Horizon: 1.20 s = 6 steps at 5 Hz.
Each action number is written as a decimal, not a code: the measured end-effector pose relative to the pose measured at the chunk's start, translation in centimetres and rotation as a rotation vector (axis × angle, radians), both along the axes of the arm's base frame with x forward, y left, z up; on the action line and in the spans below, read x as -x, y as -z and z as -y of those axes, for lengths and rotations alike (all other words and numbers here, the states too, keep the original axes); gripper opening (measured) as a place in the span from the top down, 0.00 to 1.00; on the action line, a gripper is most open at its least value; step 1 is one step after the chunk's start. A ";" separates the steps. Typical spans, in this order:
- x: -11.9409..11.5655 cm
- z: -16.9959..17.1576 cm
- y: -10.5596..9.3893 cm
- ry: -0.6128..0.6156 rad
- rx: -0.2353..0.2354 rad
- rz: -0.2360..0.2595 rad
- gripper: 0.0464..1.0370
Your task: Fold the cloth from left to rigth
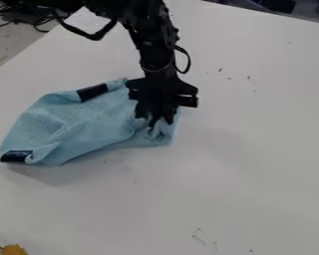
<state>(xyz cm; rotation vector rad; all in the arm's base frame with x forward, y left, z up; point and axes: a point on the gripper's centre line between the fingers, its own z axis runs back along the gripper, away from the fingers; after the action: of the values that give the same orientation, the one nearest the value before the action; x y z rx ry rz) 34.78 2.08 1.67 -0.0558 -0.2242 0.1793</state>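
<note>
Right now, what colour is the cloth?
Light blue, with dark patches at its upper edge and lower-left corner; the camera view shows it.

- Soft, diffuse light is falling across the white table (255, 174), keeping it bright and fairly even.
- A faint, soft-edged shadow is lying along the near edge of the cloth (82, 124).
- Another pale shadow is spreading over the surface to the right of the gripper (155, 119).
- The black arm (145, 30) is sinking into near-solid darkness, its detail merging.
- Gentle shading is marking the cloth's folds.
- The upper-right background (282, 6) is looking much dimmer.
</note>
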 end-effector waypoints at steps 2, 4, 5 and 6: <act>-0.9 2.0 0.3 0.036 0.026 0.018 0.24; -0.3 4.3 -0.7 0.038 0.038 0.024 0.03; 0.7 5.8 -1.2 0.027 0.050 0.025 0.04; 1.0 7.1 -1.5 0.030 0.063 0.009 0.04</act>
<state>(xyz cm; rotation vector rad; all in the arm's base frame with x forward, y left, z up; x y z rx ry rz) 33.80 -5.01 3.12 -0.1220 -0.2270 0.1560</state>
